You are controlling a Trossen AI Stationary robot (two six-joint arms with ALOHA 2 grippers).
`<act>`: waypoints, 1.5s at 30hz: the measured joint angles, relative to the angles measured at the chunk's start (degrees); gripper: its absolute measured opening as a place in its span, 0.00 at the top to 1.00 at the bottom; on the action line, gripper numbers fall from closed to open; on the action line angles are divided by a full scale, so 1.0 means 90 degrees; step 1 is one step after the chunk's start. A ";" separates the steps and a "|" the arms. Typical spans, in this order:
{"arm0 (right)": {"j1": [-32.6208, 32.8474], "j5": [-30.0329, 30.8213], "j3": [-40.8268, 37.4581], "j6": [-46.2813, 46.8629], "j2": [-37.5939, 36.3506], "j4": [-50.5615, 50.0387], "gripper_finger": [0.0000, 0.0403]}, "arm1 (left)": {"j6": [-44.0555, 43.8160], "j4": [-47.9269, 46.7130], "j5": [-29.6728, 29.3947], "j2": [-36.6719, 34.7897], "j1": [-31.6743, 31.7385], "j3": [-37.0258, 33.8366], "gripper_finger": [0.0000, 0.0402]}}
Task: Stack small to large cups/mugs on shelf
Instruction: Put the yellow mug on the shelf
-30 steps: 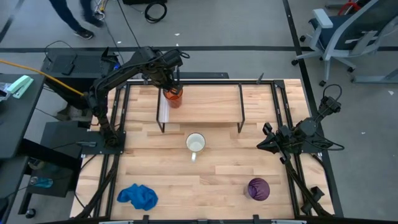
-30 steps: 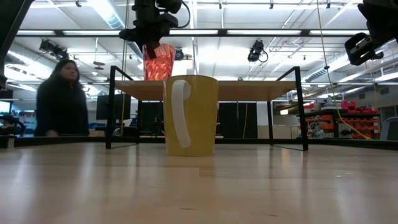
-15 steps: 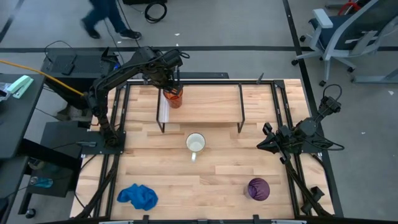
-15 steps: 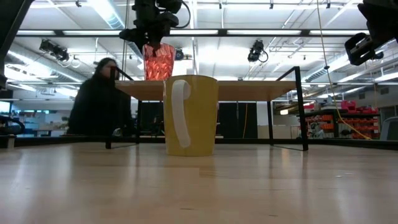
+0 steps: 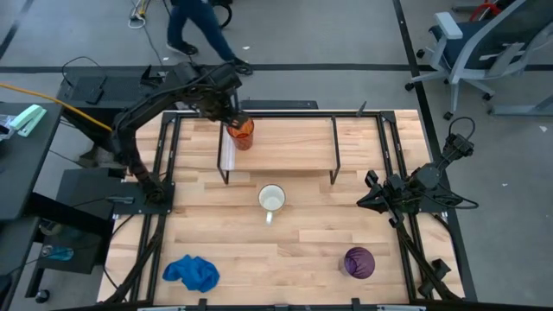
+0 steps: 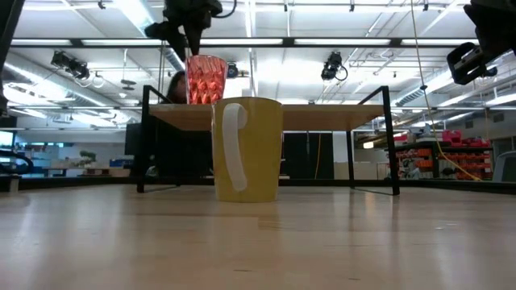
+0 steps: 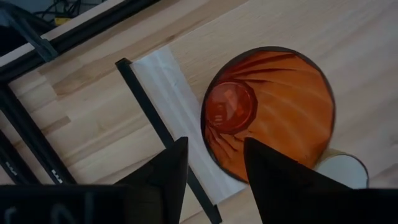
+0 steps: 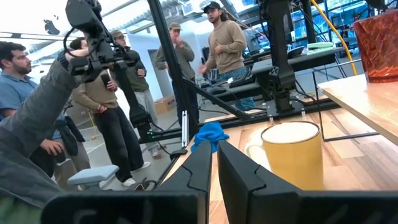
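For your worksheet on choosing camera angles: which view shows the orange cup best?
The left wrist view: the orange cup fills it, seen from above into its swirled inside. The high view shows it small on the shelf, the low view only its side, the right wrist view just an edge.

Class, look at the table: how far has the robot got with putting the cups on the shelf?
Done: the orange cup stands upright on the shelf, near its left end. In hand: nothing. The left gripper hangs just above that cup with fingers apart, not touching it. Left: the yellow mug sits on the table in front of the shelf and the purple tumbler near the table's front right. The right gripper waits at the right side.
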 joint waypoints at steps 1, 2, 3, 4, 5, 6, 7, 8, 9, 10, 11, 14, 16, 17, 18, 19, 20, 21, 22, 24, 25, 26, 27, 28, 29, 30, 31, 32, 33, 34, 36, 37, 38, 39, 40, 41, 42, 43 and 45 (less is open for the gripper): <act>0.0000 -0.0002 0.0000 0.0000 -0.0002 -0.0002 0.92 | -0.0012 0.0000 -0.0002 -0.0060 0.0000 0.0000 0.59; -0.0002 0.0000 0.0000 0.0000 -0.0002 0.0000 0.92 | -0.0019 0.0000 0.0000 -0.0118 0.0000 0.0000 0.60; -0.0002 0.0000 0.0000 0.0000 -0.0002 -0.0002 0.92 | -0.0020 0.0000 0.0000 -0.0195 0.0000 0.0000 0.60; -0.0002 0.0000 0.0000 0.0000 -0.0002 -0.0002 0.92 | -0.0021 0.0000 -0.0002 -0.0267 0.0000 0.0000 0.60; -0.0002 0.0000 0.0000 0.0000 -0.0002 -0.0002 0.92 | -0.0021 0.0000 -0.0002 -0.0335 0.0000 0.0000 0.60; -0.0002 -0.0002 0.0000 0.0000 -0.0002 -0.0002 0.92 | -0.0021 0.0000 -0.0002 -0.0412 0.0000 0.0000 0.60; -0.0002 0.0000 0.0000 0.0000 -0.0001 -0.0002 0.92 | -0.0015 0.0000 -0.0002 -0.0491 0.0000 0.0000 0.60; 0.0000 -0.0002 0.0000 0.0000 -0.0002 -0.0002 0.92 | -0.0006 0.0001 -0.0011 -0.0574 -0.0004 0.0000 0.60; -0.0001 -0.0002 0.0000 0.0000 -0.0002 -0.0003 0.92 | -0.0008 0.0000 -0.0045 -0.0670 -0.0028 0.0000 0.60; 0.0001 -0.0002 0.0000 0.0000 -0.0002 -0.0007 0.92 | -0.0009 0.0000 -0.0100 -0.0773 -0.0062 0.0000 0.60; -0.0002 -0.0002 0.0000 0.0000 -0.0002 -0.0007 0.92 | -0.0005 0.0000 -0.0171 -0.0871 -0.0110 0.0000 0.60; -0.0002 -0.0002 0.0000 0.0000 -0.0002 -0.0009 0.92 | -0.0017 0.0000 -0.0463 -0.1172 -0.0349 0.0000 0.61; -0.0001 -0.0002 0.0000 0.0000 -0.0002 -0.0009 0.92 | -0.0092 0.0000 -0.0746 -0.1374 -0.0637 0.0000 0.62; 0.0000 -0.0002 0.0000 0.0000 -0.0002 -0.0013 0.92 | -0.0177 0.0000 -0.0916 -0.1483 -0.0807 0.0000 0.62; 0.0000 -0.0002 0.0000 0.0000 -0.0002 -0.0015 0.92 | -0.0262 0.0000 -0.1108 -0.1577 -0.0990 0.0000 0.63; -0.0001 -0.0002 0.0000 0.0000 -0.0002 -0.0017 0.92 | -0.0371 -0.0002 -0.1314 -0.1669 -0.1215 0.0000 0.63; -0.0001 -0.0002 0.0000 0.0000 -0.0001 -0.0020 0.92 | -0.0517 -0.0001 -0.1517 -0.1752 -0.1461 0.0000 0.64; 0.0001 -0.0002 0.0000 0.0000 -0.0002 -0.0025 0.92 | -0.0666 -0.0003 -0.1742 -0.1811 -0.1720 0.0000 0.64; -0.0001 -0.0002 0.0000 0.0003 -0.0002 -0.0028 0.92 | -0.0812 -0.0003 -0.1970 -0.1858 -0.1987 0.0000 0.64; -0.0001 -0.0004 0.0000 0.0044 -0.0002 -0.0053 0.92 | -0.1080 0.0007 -0.2358 -0.1946 -0.2552 -0.0120 0.65; -0.0002 -0.0002 0.0000 0.0082 -0.0002 -0.0063 0.92 | -0.1247 -0.0001 -0.2519 -0.1981 -0.2822 -0.0233 0.66; -0.0002 -0.0002 0.0000 0.0126 0.0001 -0.0072 0.92 | -0.1389 0.0015 -0.2672 -0.2022 -0.3078 -0.0388 0.66; -0.0001 -0.0002 0.0000 0.0151 -0.0001 -0.0076 0.92 | -0.1527 0.0005 -0.2814 -0.2066 -0.3320 -0.0594 0.66; -0.0001 -0.0002 0.0000 0.0155 -0.0002 -0.0086 0.92 | -0.1686 0.0007 -0.2968 -0.2107 -0.3543 -0.0842 0.67; -0.0001 -0.0002 0.0000 0.0155 0.0000 -0.0095 0.92 | -0.1910 0.0008 -0.3114 -0.2147 -0.3761 -0.1123 0.67; 0.0001 -0.0004 0.0000 0.0154 -0.0001 -0.0099 0.92 | -0.2115 0.0000 -0.3223 -0.2184 -0.3959 -0.1429 0.67; 0.0000 -0.0002 0.0000 0.0153 0.0000 -0.0097 0.92 | -0.2334 -0.0004 -0.3289 -0.2209 -0.4132 -0.1750 0.67; -0.0001 -0.0003 0.0000 0.0153 0.0000 -0.0097 0.92 | -0.2549 0.0007 -0.3311 -0.2227 -0.4305 -0.2074 0.67; -0.0001 -0.0004 0.0000 0.0151 -0.0002 -0.0099 0.92 | -0.2804 -0.0004 -0.3317 -0.2243 -0.4477 -0.2401 0.67; -0.0001 -0.0002 0.0000 0.0155 -0.0001 -0.0097 0.92 | -0.3115 0.0001 -0.3319 -0.2249 -0.4645 -0.2731 0.66; 0.0001 -0.0002 0.0000 0.0155 0.0001 -0.0097 0.92 | -0.3695 0.0021 -0.3322 -0.2252 -0.4998 -0.3309 0.66; -0.0001 -0.0002 0.0000 0.0155 0.0000 -0.0097 0.92 | -0.3930 0.0030 -0.3319 -0.2252 -0.5181 -0.3581 0.66; 0.0000 -0.0002 0.0000 0.0155 -0.0002 -0.0097 0.92 | -0.4198 0.0058 -0.3319 -0.2252 -0.5354 -0.3848 0.66; 0.0000 -0.0005 0.0000 0.0155 -0.0001 -0.0097 0.92 | -0.4496 0.0119 -0.3319 -0.2252 -0.5524 -0.4095 0.66; -0.0001 -0.0002 0.0000 0.0158 -0.0002 -0.0097 0.92 | -0.4793 0.0196 -0.3317 -0.2252 -0.5701 -0.4335 0.67; -0.0001 -0.0003 0.0000 0.0158 -0.0002 -0.0097 0.92 | -0.5059 0.0302 -0.3317 -0.2252 -0.5869 -0.4570 0.67; 0.0001 -0.0004 0.0000 0.0158 0.0001 -0.0097 0.92 | -0.5314 0.0433 -0.3317 -0.2252 -0.6042 -0.4785 0.68; -0.0002 -0.0002 0.0000 0.0158 0.0000 -0.0097 0.92 | -0.5549 0.0584 -0.3319 -0.2252 -0.6212 -0.4982 0.68; 0.0001 -0.0005 0.0000 0.0158 0.0001 -0.0097 0.92 | -0.5858 0.1059 -0.3325 -0.2252 -0.6498 -0.5407 0.69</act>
